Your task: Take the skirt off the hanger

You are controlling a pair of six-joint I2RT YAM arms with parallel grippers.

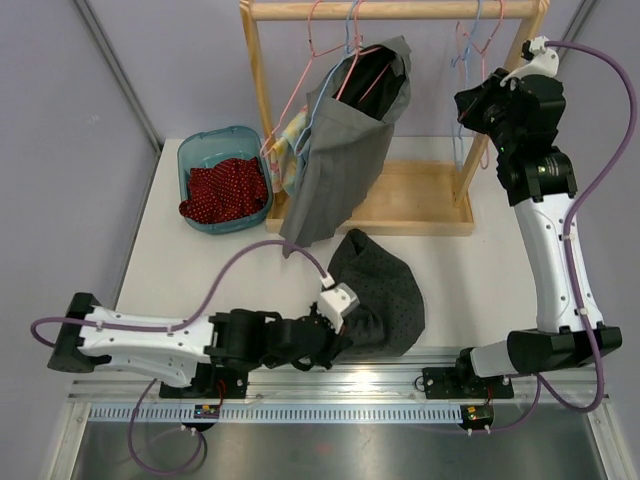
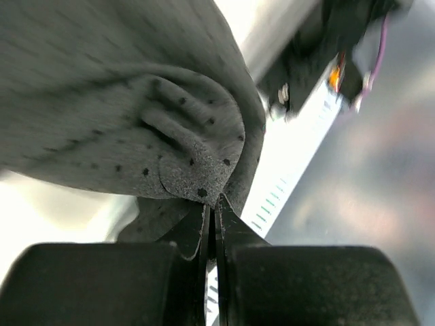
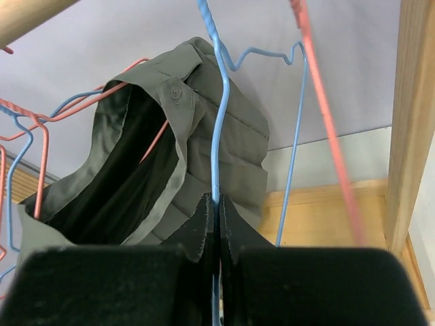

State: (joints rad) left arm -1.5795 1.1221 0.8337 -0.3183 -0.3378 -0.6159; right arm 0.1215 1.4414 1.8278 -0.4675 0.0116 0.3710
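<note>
Left gripper (image 2: pixel 212 209): jaws pressed nearly together, pinching a fold of the dark dotted skirt (image 2: pixel 136 102) at their tips.
Dark dotted skirt (image 1: pixel 385 290): held up by the left gripper, near the front edge, off any hanger.
Right gripper (image 3: pixel 215 207): up at the wooden rack (image 1: pixel 390 10), jaws narrow, clamped on the blue hanger (image 3: pixel 219 122) wire.
Grey skirt (image 1: pixel 345 150): hangs crooked from the rail on a pink hanger (image 3: pixel 129 85), waistband gaping open, hem reaching the rack's base.
Blue bin (image 1: pixel 200 150): left of the rack, holding a red dotted cloth (image 1: pixel 225 190).

A lab: plain partition walls (image 1: pixel 60 100), an aluminium mounting rail (image 1: pixel 340 395).
</note>
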